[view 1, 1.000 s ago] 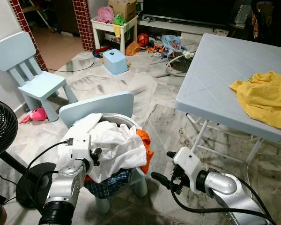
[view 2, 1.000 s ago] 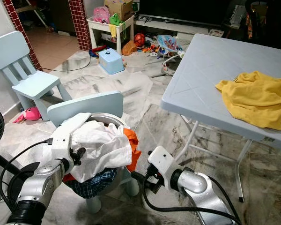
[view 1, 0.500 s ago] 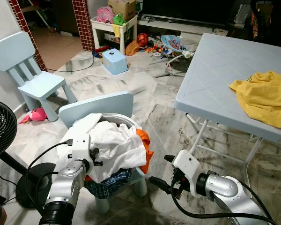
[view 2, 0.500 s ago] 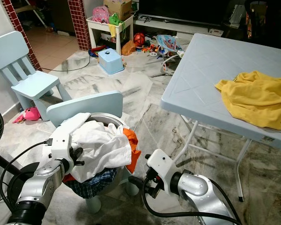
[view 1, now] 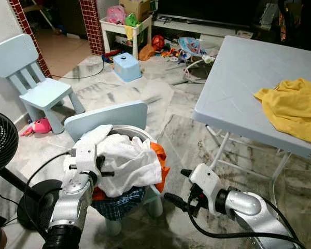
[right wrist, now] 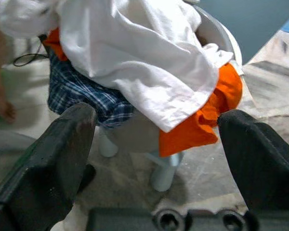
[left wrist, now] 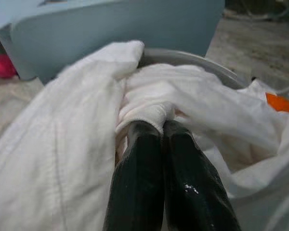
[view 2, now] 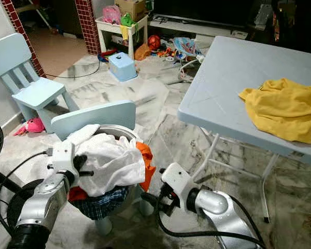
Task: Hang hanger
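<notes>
1. Left gripper: fingers pressed together, pinching one white garment in the basin.
2. Right gripper: spread wide, empty, beside one orange cloth.
3. Chairs: two.

A light blue chair holds a basin heaped with white cloth. The left gripper meets that cloth at nine o'clock. The right gripper, fingers apart, sits at four o'clock. A yellow cloth lies on the table.

Bare floor between chair, table, seemingly.
</notes>
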Tool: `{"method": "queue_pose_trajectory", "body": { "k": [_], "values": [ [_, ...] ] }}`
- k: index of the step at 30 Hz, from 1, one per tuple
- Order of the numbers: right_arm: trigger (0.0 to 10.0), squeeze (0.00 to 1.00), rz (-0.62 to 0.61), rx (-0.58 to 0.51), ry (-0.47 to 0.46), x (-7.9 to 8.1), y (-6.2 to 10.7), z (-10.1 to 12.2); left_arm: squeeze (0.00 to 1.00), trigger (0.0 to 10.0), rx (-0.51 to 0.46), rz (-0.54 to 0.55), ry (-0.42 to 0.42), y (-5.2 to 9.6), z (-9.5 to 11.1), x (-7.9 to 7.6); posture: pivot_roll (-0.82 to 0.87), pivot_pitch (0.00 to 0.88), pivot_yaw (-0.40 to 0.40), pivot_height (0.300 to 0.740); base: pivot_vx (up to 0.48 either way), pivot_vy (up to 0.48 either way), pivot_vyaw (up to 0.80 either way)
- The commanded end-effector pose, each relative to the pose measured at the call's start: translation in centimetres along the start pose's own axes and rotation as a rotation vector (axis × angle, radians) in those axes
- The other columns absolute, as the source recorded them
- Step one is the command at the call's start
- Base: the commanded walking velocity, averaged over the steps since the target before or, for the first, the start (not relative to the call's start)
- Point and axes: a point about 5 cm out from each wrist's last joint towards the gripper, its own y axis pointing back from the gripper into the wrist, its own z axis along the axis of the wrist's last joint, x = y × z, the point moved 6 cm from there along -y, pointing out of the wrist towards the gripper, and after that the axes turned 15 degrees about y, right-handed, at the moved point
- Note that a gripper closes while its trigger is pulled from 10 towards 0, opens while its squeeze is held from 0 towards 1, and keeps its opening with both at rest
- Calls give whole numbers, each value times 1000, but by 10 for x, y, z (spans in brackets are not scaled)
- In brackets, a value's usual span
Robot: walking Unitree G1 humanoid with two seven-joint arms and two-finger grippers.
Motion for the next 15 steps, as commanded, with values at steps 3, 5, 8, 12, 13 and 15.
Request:
{"method": "queue_pose_trajectory", "body": {
  "k": [3,5,8,12,13,15],
  "values": [
    [10000,0,-20,8,10,-4,1,-1,0,0,-68,-52,-45,11,17,-9,-93,58,-9,740,0,0,0],
    [10000,0,-26,11,7,-6,1,-2,0,0,-114,-103,-66,17,31,-20,-89,57,-14,740,0,0,0],
    [10000,0,-28,12,9,-7,0,-3,0,0,-178,-199,-89,23,53,-37,-87,56,-17,740,0,0,0],
    [10000,0,-41,16,15,-11,-2,-3,0,0,-378,-284,-89,30,120,-56,-80,52,-21,740,0,0,0],
    [10000,0,-44,17,17,-11,-3,-3,0,0,-411,-284,-80,31,132,-58,-79,48,-22,740,0,0,0],
    [10000,0,-50,18,20,-13,-4,-4,0,0,-475,-296,-62,34,158,-64,-76,39,-23,740,0,0,0]
  ]
}}
